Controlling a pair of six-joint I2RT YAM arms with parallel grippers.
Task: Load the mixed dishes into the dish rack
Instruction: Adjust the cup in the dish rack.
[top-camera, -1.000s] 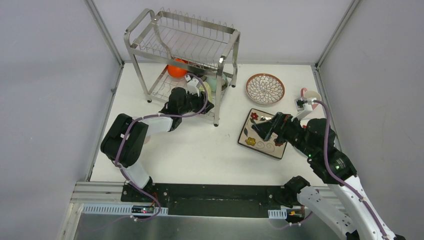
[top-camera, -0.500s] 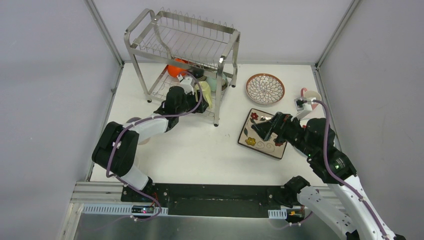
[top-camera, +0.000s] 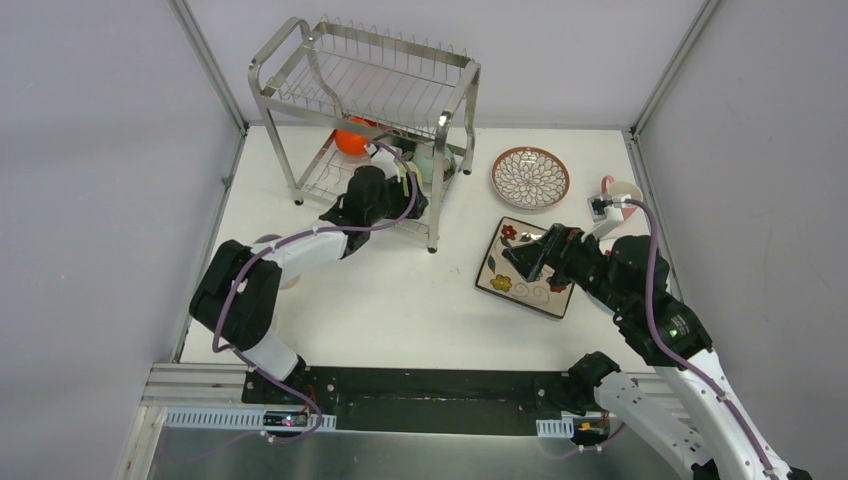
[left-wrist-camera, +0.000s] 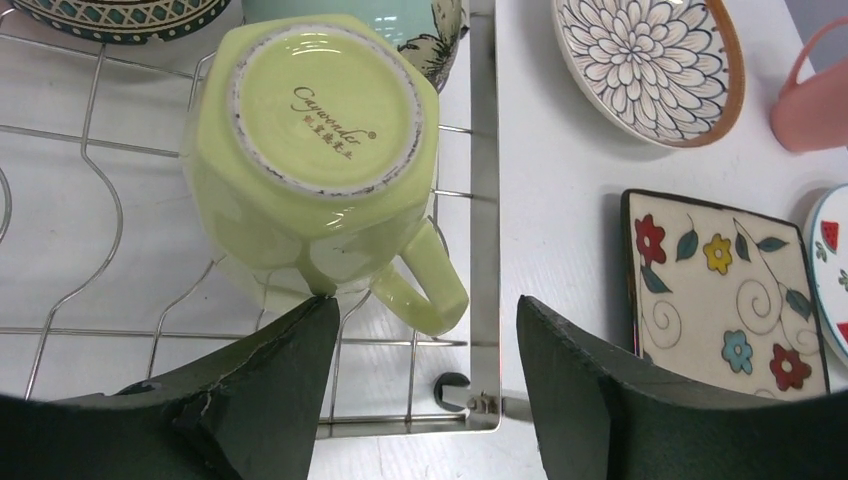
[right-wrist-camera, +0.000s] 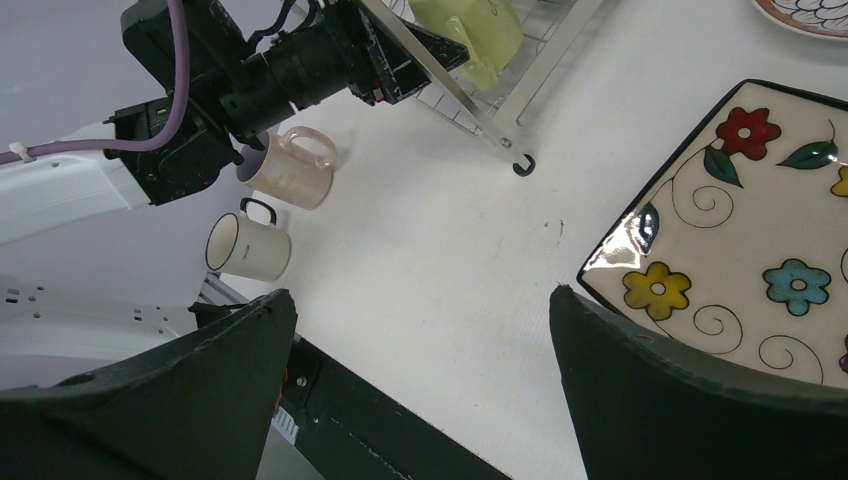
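Note:
A yellow-green mug rests upside down on the lower shelf of the dish rack, its handle pointing towards my left gripper. That gripper is open: its left fingertip is at the mug's side and the handle lies just ahead of the gap. In the top view the left gripper reaches under the dish rack's upper tier, beside an orange bowl and a mint bowl. My right gripper hangs open and empty by the square floral plate.
A brown-rimmed petal plate lies right of the rack. A pink mug and a red-marked white plate are near the floral plate. Another pink mug and a white mug stand by the left arm.
My left gripper has reached deeper into the lower shelf and opened, letting go of the yellow-green mug. The right arm has not moved.

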